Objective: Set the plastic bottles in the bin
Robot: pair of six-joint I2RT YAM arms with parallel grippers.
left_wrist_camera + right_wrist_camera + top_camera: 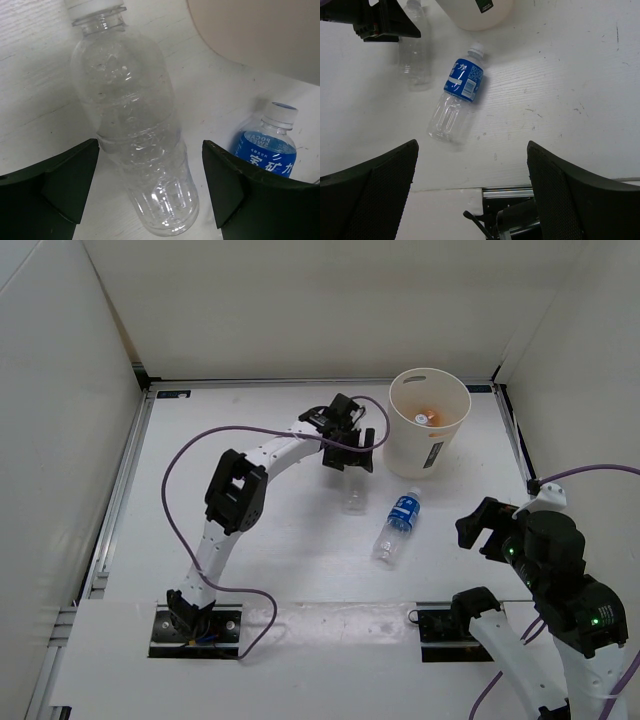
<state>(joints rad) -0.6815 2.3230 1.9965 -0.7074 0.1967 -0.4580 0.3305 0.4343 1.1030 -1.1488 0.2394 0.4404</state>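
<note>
Centre the left gripper on the clear bottle, fingers released either side; close squarely mid-body; right gripper likewise released.

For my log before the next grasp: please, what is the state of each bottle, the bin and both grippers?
clear bottle: lying on the table, cap on
blue-label bottle: lying on the table, cap on
bin: upright, orange bottle inside
left gripper: open, astride the clear bottle
right gripper: open, empty

Bottle on table before bin
</note>
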